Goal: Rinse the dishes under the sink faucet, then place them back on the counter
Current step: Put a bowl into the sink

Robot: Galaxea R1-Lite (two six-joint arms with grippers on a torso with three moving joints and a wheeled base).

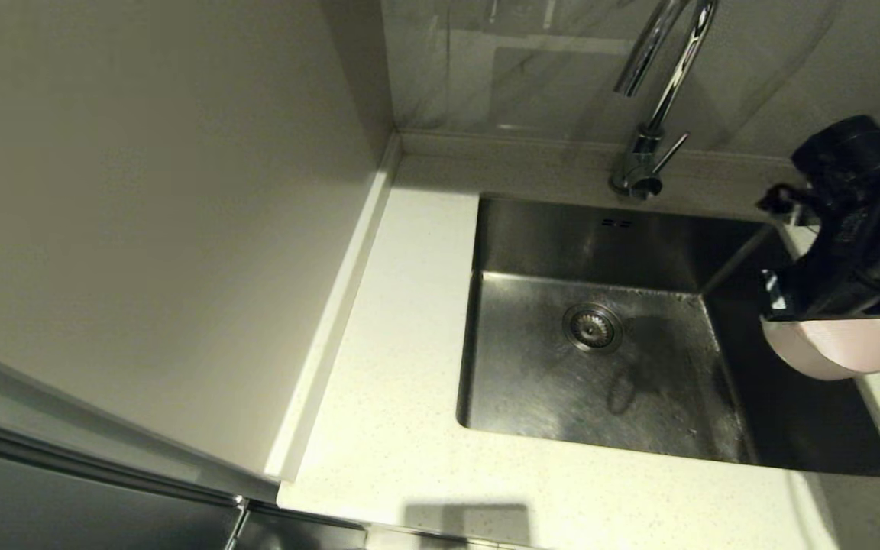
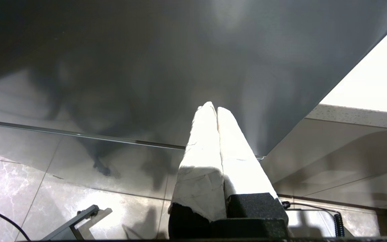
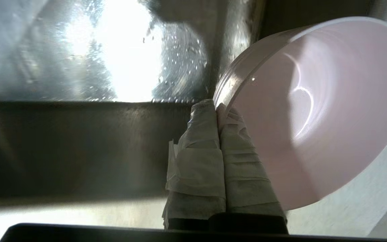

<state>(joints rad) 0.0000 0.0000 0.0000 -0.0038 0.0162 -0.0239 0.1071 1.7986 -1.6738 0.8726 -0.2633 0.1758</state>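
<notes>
Pale pink bowl (image 3: pixel 314 111) pinched by its rim in the right gripper (image 3: pixel 217 107), jaws clamped together, held over the right edge of the stainless-steel sink (image 1: pixel 547 382), chrome gooseneck faucet (image 1: pixel 650 114) behind, speckled off-white counter (image 1: pixel 402 397) around, left gripper (image 2: pixel 216 109) closed and parked below the counter.

Right pincer (image 3: pixel 217 108) clamped on pale pink bowl (image 3: pixel 314 114) rim, wet steel sink (image 3: pixel 79 67) beyond

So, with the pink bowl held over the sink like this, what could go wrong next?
1. The right end effector pinches only the rim of the pink bowl; such a thin grip may slip and drop it into the sink.
2. The faucet stands off to the side, so the swing toward it could knock the bowl against the spout or lever.
</notes>
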